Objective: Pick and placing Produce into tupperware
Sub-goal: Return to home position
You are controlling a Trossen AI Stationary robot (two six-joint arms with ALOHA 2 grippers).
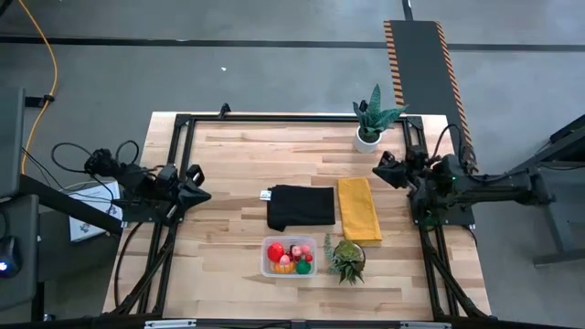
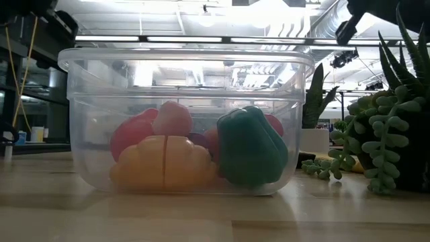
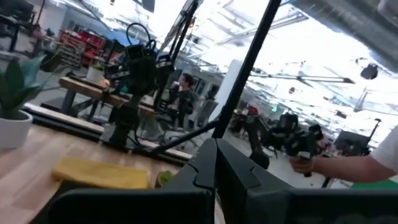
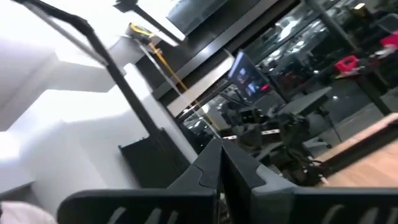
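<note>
A pale wooden table [image 1: 228,155] on a grey workshop floor is being viewed from above, with a black cloth [image 1: 301,206] lying at its middle. The left arm is being held well to the left of the black cloth. The left gripper [image 1: 203,195] is pointing toward the cloth, its fingers pressed together on nothing. The right arm is being held to the right of and beyond the black cloth, with the right gripper [image 1: 379,170] likewise closed tight and empty.

A yellow cloth [image 1: 358,208] is lying just beside the black cloth's right edge. A spiky plant [image 1: 375,108] in a white pot [image 1: 367,139] is standing beyond that cloth's far right corner.

The tupperware [image 1: 291,239] is sitting just in front of the black cloth, well apart from both grippers. A trailing succulent [image 1: 346,259] is standing just to its right.

The produce is being held inside the tupperware: a green piece [image 2: 250,146], a yellow-orange piece [image 2: 163,161], a red piece [image 2: 134,134] and a pink piece [image 2: 173,117], all crowded together.
</note>
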